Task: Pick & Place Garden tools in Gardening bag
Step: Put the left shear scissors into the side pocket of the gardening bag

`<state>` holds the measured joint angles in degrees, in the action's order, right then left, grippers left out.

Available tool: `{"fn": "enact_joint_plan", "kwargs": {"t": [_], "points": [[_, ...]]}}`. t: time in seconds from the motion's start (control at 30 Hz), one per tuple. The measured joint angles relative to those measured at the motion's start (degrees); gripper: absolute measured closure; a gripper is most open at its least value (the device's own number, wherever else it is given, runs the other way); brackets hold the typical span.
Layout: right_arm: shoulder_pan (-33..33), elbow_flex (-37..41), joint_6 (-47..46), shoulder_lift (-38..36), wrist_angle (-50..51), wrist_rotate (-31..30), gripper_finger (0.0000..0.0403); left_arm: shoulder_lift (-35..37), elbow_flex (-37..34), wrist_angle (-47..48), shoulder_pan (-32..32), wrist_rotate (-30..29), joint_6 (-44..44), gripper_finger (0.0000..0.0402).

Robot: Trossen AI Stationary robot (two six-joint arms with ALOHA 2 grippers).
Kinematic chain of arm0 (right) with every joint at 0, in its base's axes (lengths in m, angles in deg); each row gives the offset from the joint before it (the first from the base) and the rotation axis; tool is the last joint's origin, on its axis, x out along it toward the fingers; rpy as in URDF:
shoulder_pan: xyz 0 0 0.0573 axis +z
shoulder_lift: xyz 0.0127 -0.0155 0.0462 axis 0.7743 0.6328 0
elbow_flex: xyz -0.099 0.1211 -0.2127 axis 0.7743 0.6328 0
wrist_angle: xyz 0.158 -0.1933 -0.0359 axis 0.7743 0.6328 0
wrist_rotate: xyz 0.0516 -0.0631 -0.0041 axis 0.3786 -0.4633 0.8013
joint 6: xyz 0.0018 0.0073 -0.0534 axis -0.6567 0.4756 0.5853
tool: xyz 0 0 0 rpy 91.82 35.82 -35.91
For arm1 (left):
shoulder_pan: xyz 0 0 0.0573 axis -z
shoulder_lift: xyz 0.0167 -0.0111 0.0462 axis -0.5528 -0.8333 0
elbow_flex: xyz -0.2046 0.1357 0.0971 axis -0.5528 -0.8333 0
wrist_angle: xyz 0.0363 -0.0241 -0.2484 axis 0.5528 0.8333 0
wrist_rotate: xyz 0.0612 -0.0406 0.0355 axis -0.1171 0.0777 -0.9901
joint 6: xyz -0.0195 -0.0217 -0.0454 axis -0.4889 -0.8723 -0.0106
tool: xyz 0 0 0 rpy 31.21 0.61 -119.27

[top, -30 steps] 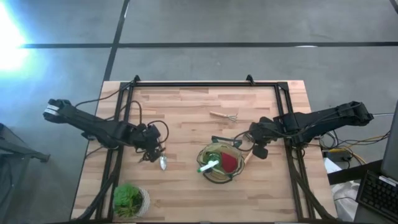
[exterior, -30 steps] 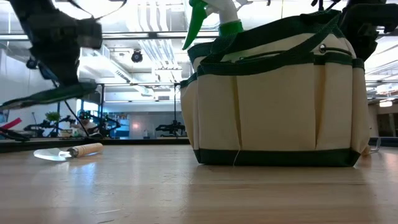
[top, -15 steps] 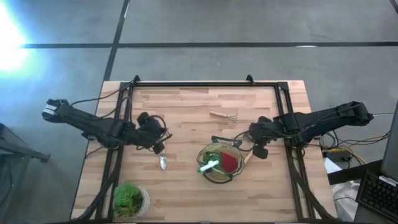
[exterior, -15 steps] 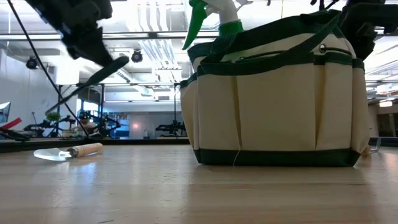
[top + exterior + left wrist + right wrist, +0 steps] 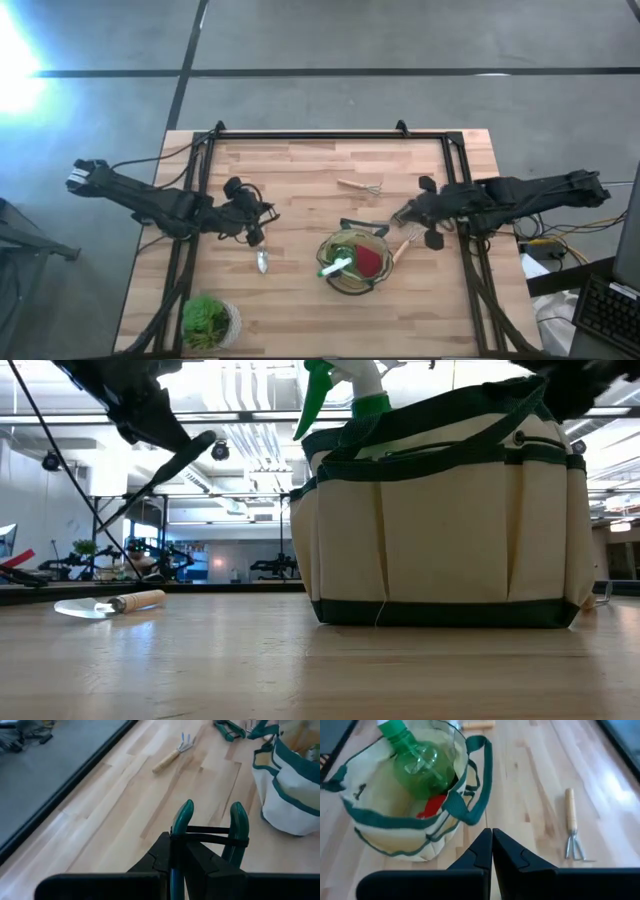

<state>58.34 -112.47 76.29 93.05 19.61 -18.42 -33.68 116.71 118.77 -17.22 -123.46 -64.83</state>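
Two tools busy — our left tool (image 5: 210, 827) clamps the pruners (image 5: 235, 827); right tool (image 5: 491, 851) pinched together, empty — we lift high beside the bag (image 5: 352, 262).

The left arm reaches in from the table's left edge, stretched low across the boards toward the middle, its wrist turned slightly toward the far side. The left gripper (image 5: 252, 222) hangs above the table with its fingers (image 5: 172, 851) pinched together on a pair of green-handled pruners (image 5: 210, 827) (the handles stick out forward past the fingertips). The right arm comes in from the right edge, likewise extended and nearly level, its elbow out past the table rim. The right gripper (image 5: 400, 214) is empty, its two dark fingers (image 5: 482, 851) pressed flat against each other.
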Motion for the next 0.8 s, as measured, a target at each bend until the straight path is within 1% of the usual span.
{"fn": "enact_joint_plan", "kwargs": {"t": [0.1, 0.2, 0.27, 0.4, 0.47, 0.57, 0.8], "points": [[0.0, 3.7, 1.7, -6.5, -1.0, -0.2, 0.0394, 0.7, -0.7, -0.1, 0.0, -2.4, 0.0, 0.0376], [0.0, 5.8, 3.2, -12.5, -5.0, -1.1, 0.0394, 1.2, -1.4, -1.3, 0.0, -5.3, -0.1, 0.0376], [0.0, 6.0, 4.4, -16.0, -5.1, -3.3, 0.0394, 1.6, -1.9, -3.3, 0.0, -6.6, 0.7, 0.0376], [0.0, 5.5, 5.5, -22.0, -4.5, -9.9, 0.0394, 1.9, -3.4, -8.9, 0.0, -7.7, 4.3, 0.0376], [0.0, 5.4, 5.1, -24.8, -4.5, -10.6, 0.0394, 1.9, -3.7, -10.8, 0.0, -7.9, 5.7, 0.0376], [0.0, 5.4, 5.0, -28.0, -4.5, -10.6, 0.0394, 1.8, -3.9, -13.1, 0.0, -8.2, 7.1, 0.0376], [0.0, 5.4, 4.9, -32.4, -4.5, -10.6, 0.0394, 1.8, -4.0, -13.6, 0.0, -8.2, 8.0, 0.0374]]}}
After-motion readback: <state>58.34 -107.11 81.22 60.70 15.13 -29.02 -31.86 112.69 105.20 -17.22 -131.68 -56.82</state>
